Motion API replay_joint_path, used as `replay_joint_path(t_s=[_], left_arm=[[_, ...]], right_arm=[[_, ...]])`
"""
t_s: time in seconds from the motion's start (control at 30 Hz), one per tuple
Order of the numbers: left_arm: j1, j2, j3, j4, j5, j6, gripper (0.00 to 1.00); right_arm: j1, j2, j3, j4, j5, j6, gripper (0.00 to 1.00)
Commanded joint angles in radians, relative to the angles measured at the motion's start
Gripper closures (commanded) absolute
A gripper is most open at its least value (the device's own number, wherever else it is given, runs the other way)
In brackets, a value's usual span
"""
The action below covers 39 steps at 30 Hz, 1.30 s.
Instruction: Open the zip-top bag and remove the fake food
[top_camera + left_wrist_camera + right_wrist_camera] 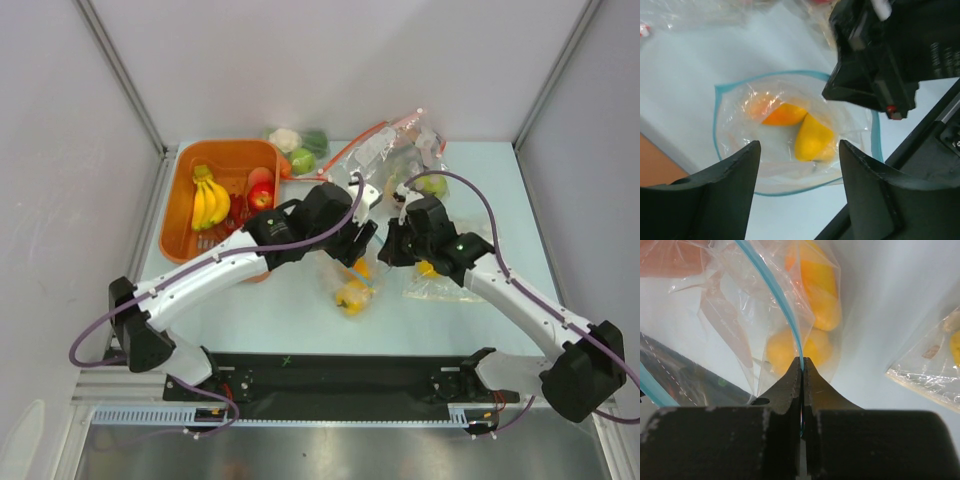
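The zip-top bag (737, 117) hangs over the middle of the table (300, 310) with its teal-rimmed mouth spread open toward the left wrist camera. Fake food lies inside: an orange piece (784, 115) and a yellow piece (812, 137), also visible as yellow-orange lumps (822, 300) in the right wrist view. My right gripper (801, 359) is shut on the teal zip strip (767, 282) at the bag's rim. My left gripper (800, 145) is open just in front of the bag's mouth, with nothing between its fingers. From above, both grippers (358, 255) (392, 250) meet over the bag (350, 290).
An orange basket (180, 215) at the left holds a yellow banana bunch (210, 200) and a red apple (261, 197). A second clear bag (435, 287) lies under my right arm. Further bags, one with a red zip strip (350, 150), and green fruit (432, 185) sit at the back.
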Motion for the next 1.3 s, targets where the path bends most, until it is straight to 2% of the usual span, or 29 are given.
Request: replay_joint_path(t_s=[0.0,0.07,0.13,0.23,0.33,0.37,0.43,0.6,0.7,0.97,1.27], left_arm=[[0.0,-0.026,-0.048,0.01,0.015,-0.07,0.35],[0.0,0.011,-0.062,-0.014,0.004,-0.081,0.41],[0.001,0.04,-0.053,-0.054,-0.003,-0.087,0.43],[0.001,0.071,-0.05,-0.079,-0.031,-0.081,0.36],[0.0,0.072,-0.048,-0.059,-0.029,-0.069,0.26],[0.0,0.074,-0.048,-0.048,-0.022,-0.066,0.2],[0.0,0.097,-0.044,-0.034,-0.025,-0.057,0.15],[0.0,0.238,0.016,-0.069,-0.068,-0.066,0.15],[0.001,0.259,-0.013,-0.03,-0.071,-0.072,0.15],[0.033,0.266,-0.053,0.05,0.055,-0.092,0.18],[0.147,0.206,-0.283,0.263,0.275,-0.15,0.2]], right_arm=[[-0.017,-0.036,-0.014,0.013,-0.023,-0.001,1.0],[-0.019,-0.039,-0.016,0.008,-0.028,0.001,1.0],[-0.019,-0.047,-0.022,0.01,-0.028,0.001,1.0],[-0.017,-0.051,-0.026,0.005,-0.031,-0.005,1.0],[-0.011,-0.056,-0.034,0.013,-0.048,-0.01,1.0],[-0.008,-0.056,-0.037,0.017,-0.055,-0.01,1.0],[0.007,-0.051,-0.039,0.019,-0.051,-0.01,1.0],[0.037,-0.054,-0.039,0.019,-0.037,-0.001,1.0],[0.047,-0.071,-0.048,0.01,-0.026,0.007,1.0],[0.047,-0.093,-0.051,-0.012,0.009,0.024,1.0],[0.015,-0.1,-0.052,-0.022,0.049,0.061,1.0]])
